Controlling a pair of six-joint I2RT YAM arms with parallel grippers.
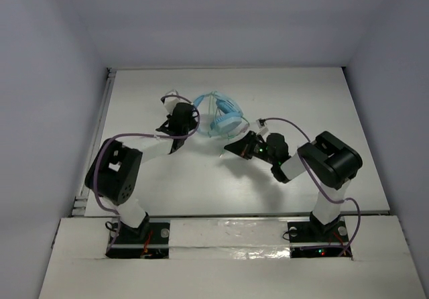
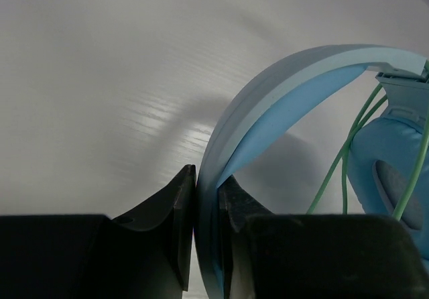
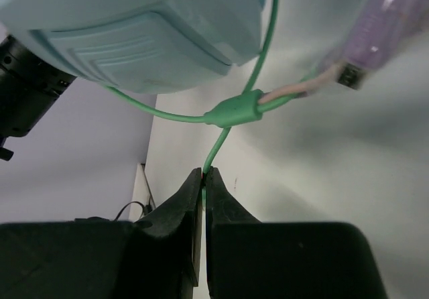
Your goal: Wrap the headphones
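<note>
The headphones [image 1: 221,116] lie lifted or propped toward the far middle of the bench [image 1: 201,188], held at two places. Nearest the arm bases, the right gripper [image 3: 203,178] is clenched on the thin pale-green cable [image 3: 268,44], pinching it just below its moulded Y-junction [image 3: 234,109]. That cable looks limp and light. It should bend wherever it is led, yet it could slide through smooth pads or kink if pulled hard, so a firm pinch and gentle tension seem wise. A purple plug [image 3: 389,17] hangs close beside the junction and might snag.

A little farther out, the left gripper [image 2: 206,185] is clamped across the light blue headband [image 2: 268,91], one finger on each face. The band seems the best anchor: stiff, springy, flat-sided, and narrow enough to fit between the fingers. Its plastic probably is slick, so it may swivel in the grasp as the cable tugs.

Beyond it, the ear cup [image 3: 147,31] is bulky, angular and padded, a poor place to seize but a fair form to wind cable around. Loops of cable already cross beside it.
</note>
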